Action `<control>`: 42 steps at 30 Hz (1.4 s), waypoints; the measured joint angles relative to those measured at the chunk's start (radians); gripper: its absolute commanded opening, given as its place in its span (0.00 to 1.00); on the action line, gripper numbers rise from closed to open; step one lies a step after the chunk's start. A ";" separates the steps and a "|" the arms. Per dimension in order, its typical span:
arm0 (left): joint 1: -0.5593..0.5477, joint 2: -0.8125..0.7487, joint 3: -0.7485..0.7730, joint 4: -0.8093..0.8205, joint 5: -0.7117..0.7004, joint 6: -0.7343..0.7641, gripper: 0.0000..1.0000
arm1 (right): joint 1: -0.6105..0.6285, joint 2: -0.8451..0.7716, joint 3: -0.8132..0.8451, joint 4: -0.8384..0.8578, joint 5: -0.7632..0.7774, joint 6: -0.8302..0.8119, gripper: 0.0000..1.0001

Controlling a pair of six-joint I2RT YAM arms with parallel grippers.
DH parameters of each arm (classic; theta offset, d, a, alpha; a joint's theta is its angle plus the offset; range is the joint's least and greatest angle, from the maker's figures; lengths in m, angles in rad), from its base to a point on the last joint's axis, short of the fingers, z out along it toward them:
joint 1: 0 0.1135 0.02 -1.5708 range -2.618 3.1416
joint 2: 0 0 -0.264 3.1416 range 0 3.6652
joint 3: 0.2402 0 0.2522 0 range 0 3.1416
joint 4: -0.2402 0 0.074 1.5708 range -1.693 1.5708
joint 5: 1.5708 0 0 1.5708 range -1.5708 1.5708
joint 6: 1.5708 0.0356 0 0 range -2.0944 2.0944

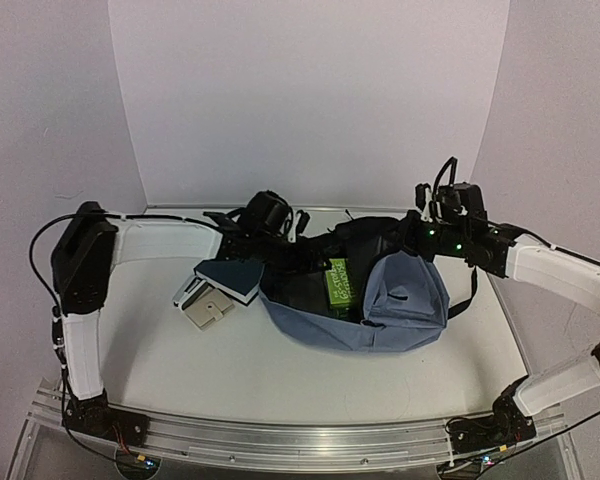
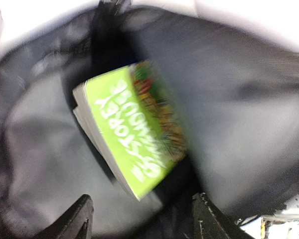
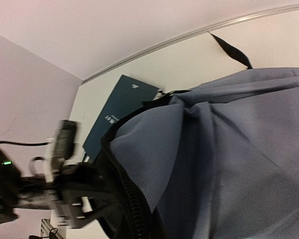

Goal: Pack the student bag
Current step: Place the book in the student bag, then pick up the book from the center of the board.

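Observation:
The student bag lies on its side at the table's middle right, grey-blue, its mouth open toward the left. A green book sits inside against the dark lining. My left gripper hovers at the bag's mouth. In the left wrist view the left gripper is open, its dark fingertips wide apart just short of the green book, with nothing between them. My right gripper is at the bag's raised back rim, shut on the fabric. Its fingers are hidden in the right wrist view behind the bag fabric and black zipper.
A dark blue book and a beige flat item lie on the table left of the bag; the dark blue book also shows in the right wrist view. A black strap hangs off the bag's right side. White walls enclose the table.

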 measured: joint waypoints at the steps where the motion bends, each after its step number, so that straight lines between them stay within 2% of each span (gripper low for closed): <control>1: 0.007 -0.055 -0.018 -0.014 -0.002 0.010 0.76 | -0.023 0.002 -0.017 0.003 0.000 0.000 0.00; 5: 0.058 -0.257 -0.071 -0.060 -0.010 0.027 0.83 | -0.099 0.043 -0.080 0.012 -0.008 0.000 0.00; 10: 0.175 -0.418 -0.168 -0.088 -0.010 0.039 0.87 | -0.167 0.149 -0.142 0.021 -0.021 0.000 0.03; 14: 0.291 -0.445 -0.257 -0.125 0.005 0.037 0.88 | -0.187 0.210 -0.156 0.021 -0.040 0.003 0.25; 17: 0.371 -0.445 -0.323 -0.143 0.037 0.033 0.89 | -0.190 0.200 -0.156 0.028 -0.053 -0.008 0.49; 20: 0.421 -0.445 -0.362 -0.145 0.060 0.030 0.89 | -0.190 0.152 -0.156 0.020 -0.058 -0.010 0.66; 24: 0.492 -0.445 -0.420 -0.100 0.136 0.015 0.88 | -0.190 0.037 -0.155 -0.018 -0.048 -0.003 0.83; 26: 0.527 -0.445 -0.453 -0.071 0.177 0.003 0.88 | -0.190 -0.027 -0.152 -0.044 -0.039 0.004 0.89; 29: 0.574 -0.441 -0.474 -0.056 0.211 -0.003 0.88 | -0.190 -0.112 -0.139 -0.087 -0.026 0.009 0.92; 35: 0.595 -0.378 -0.425 -0.068 0.200 0.056 0.88 | -0.143 -0.189 -0.048 -0.158 0.010 0.023 0.90; 42: 0.611 -0.236 -0.301 -0.126 0.091 0.148 0.89 | 0.116 -0.116 0.082 -0.144 0.101 0.074 0.82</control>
